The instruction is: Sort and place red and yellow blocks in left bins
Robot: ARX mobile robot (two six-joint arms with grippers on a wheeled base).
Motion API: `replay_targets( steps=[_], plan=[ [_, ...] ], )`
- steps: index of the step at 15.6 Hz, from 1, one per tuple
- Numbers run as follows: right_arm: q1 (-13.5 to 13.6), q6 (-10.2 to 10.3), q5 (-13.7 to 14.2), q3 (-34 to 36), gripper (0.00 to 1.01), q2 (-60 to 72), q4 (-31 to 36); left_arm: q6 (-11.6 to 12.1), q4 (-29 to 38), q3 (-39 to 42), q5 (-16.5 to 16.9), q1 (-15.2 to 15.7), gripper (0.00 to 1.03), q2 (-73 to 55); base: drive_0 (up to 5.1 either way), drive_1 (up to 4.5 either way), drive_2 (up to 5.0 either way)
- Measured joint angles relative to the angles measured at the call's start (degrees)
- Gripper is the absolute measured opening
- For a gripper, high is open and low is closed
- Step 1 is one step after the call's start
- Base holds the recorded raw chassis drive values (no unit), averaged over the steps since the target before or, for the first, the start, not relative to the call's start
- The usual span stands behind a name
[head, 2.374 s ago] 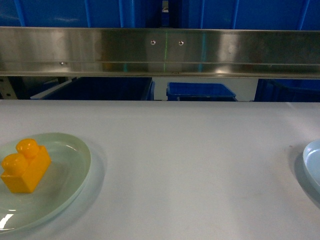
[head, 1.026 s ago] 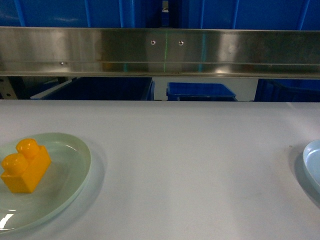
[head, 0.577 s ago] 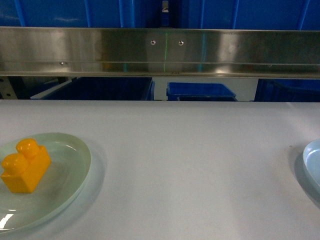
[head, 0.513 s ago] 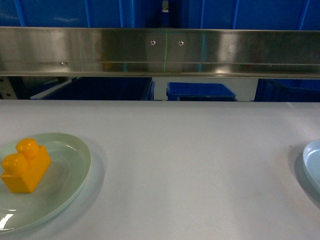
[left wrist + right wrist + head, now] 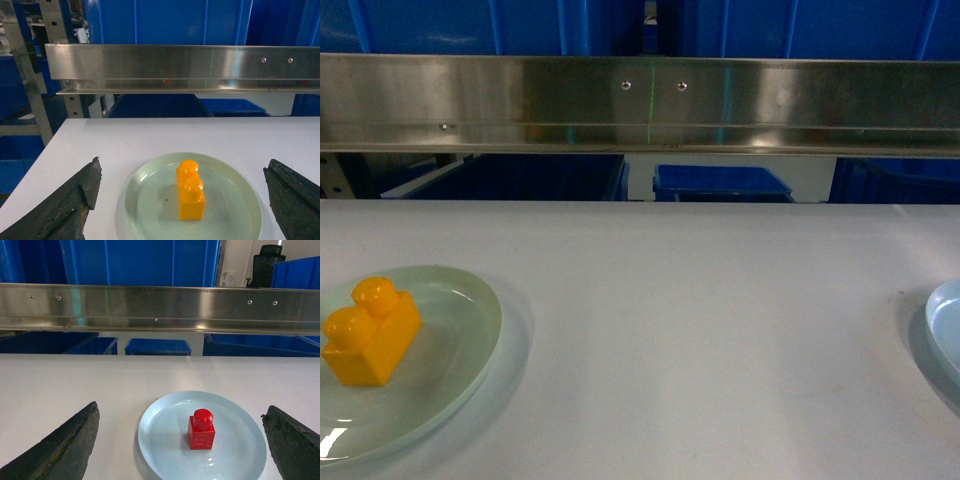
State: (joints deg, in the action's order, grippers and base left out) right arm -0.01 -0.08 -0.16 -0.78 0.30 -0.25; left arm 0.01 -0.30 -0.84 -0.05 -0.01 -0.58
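On the white tabletop [image 5: 700, 320], at its left edge in the head view, a pale green round plate [image 5: 450, 370] carries the yellow brick [image 5: 372, 332], which stands upright with its two round studs on top, toward the plate's left part. At the far right edge of that view only a sliver of a pale blue plate [image 5: 945, 335] shows.

The left wrist view looks down on the same yellow brick [image 5: 190, 191], near the middle of the green plate [image 5: 235, 220]. The left tool [image 5: 185, 205] is spread wide, its two dark fingers [image 5: 65, 205] at the lower corners, well apart from the plate on either side and gripping nothing.

The right wrist view shows a red brick [image 5: 201, 429] with a single round stud, upright near the middle of the pale blue plate [image 5: 165, 440]. The right tool [image 5: 185, 445] is likewise wide open and holds nothing, its fingers [image 5: 60, 445] flanking the plate without touching it.

Behind the tabletop runs a stainless steel rail [image 5: 640, 100] with small screws. Large blue crates [image 5: 820, 25] stand above and behind it, and more blue bins [image 5: 720, 182] sit below it. No writing or label can be read anywhere.
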Motion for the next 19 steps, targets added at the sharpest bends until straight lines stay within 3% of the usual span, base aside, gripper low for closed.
replay_targets(
  steps=[19],
  plan=[
    [0.00,0.02,0.00,0.00,0.98,0.00,0.00,0.00,0.00,0.00,0.00,0.00,0.98,0.00,0.0,0.00,0.0]
  ],
)
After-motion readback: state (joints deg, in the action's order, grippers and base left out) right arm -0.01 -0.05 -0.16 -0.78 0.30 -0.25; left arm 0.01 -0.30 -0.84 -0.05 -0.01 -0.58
